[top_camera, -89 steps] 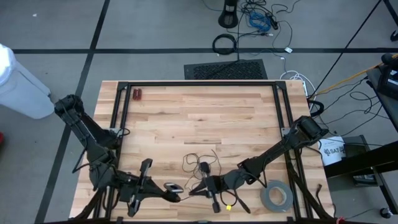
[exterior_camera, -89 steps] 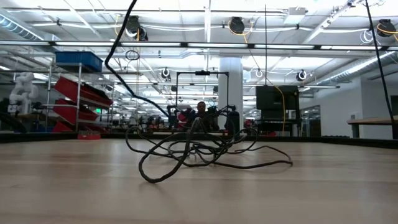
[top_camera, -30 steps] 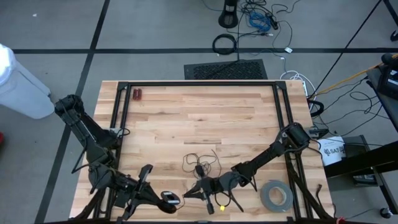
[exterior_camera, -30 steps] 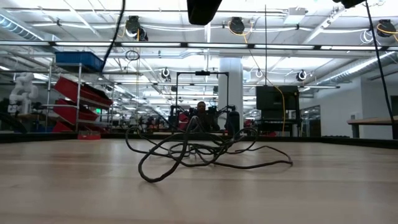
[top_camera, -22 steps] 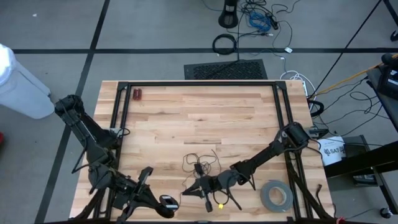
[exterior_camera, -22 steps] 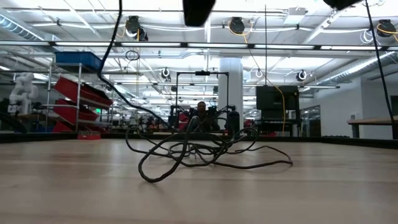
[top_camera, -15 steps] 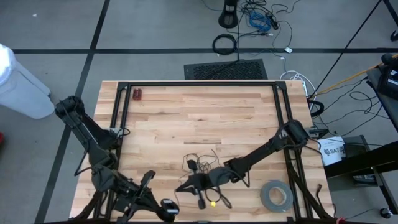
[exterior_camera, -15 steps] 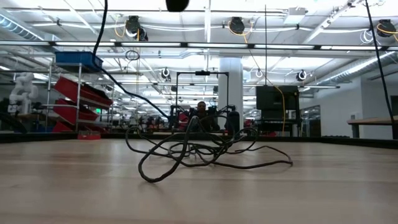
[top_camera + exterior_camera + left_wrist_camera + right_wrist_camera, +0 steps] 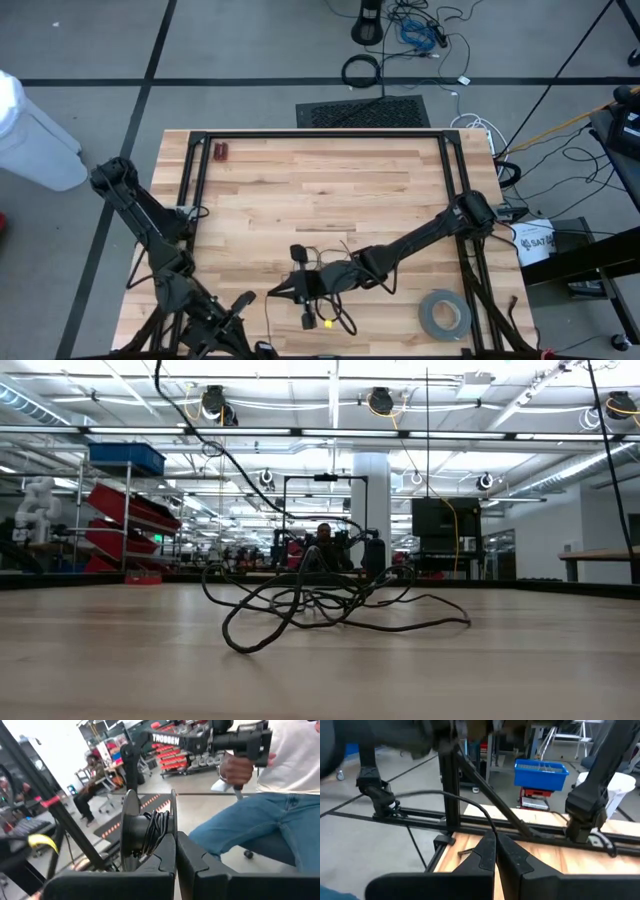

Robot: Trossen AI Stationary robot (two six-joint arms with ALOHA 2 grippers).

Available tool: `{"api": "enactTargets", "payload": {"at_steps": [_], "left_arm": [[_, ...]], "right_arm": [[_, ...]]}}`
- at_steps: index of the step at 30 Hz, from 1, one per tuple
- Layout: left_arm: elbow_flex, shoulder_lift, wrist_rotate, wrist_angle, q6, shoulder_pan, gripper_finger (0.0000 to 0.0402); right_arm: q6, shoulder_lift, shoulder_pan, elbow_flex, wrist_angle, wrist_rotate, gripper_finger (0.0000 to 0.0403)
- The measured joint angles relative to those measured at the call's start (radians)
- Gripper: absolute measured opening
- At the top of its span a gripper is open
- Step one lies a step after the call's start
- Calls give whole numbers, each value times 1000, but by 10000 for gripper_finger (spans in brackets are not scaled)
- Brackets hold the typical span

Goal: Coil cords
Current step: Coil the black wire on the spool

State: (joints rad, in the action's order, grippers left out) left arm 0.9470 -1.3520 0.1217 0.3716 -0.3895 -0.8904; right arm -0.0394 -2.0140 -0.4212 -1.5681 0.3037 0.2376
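Clearly the coiling is only partly done: in the left wrist view a spool (image 9: 145, 832) is sitting clamped between the closed fingers of the left gripper (image 9: 175, 851), with several turns of thin black cord (image 9: 158, 827) already wrapped round its hub, while most of the cord (image 9: 320, 600) is lying as a loose tangle of wiry strands on the wooden table (image 9: 330, 200), near the front-middle. The left gripper is working down at the table's front edge, almost out of the high view, and a strand is running up from the tangle toward it in the low view. The right gripper (image 9: 276, 293) is reaching in high over the table just beside the loose strands (image 9: 335, 262), its fingers pressed together; whether it is pinching the cord I cannot tell (a strand is arcing close past its fingertips in the right wrist view). A grey tape roll (image 9: 444, 315) is lying unused to the right. Judging by the tangle, the greater part of the winding is remaining.
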Motion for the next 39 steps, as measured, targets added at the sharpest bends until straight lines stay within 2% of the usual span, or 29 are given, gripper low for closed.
{"api": "enactTargets", "payload": {"at_steps": [8,11,17,29,39], "left_arm": [[0,-16,-11,-44,119,1,0],[0,-16,-10,-80,161,1,0],[0,-16,54,-134,201,1,0],[0,-16,35,-121,220,58,0],[0,-16,14,-100,190,107,0]], "right_arm": [[52,1,-40,-131,-163,60,0],[81,0,-65,-171,-218,123,0],[100,1,-99,-241,-284,135,0],[104,0,-111,-249,-280,204,0],[104,0,-107,-249,-288,206,0]]}}
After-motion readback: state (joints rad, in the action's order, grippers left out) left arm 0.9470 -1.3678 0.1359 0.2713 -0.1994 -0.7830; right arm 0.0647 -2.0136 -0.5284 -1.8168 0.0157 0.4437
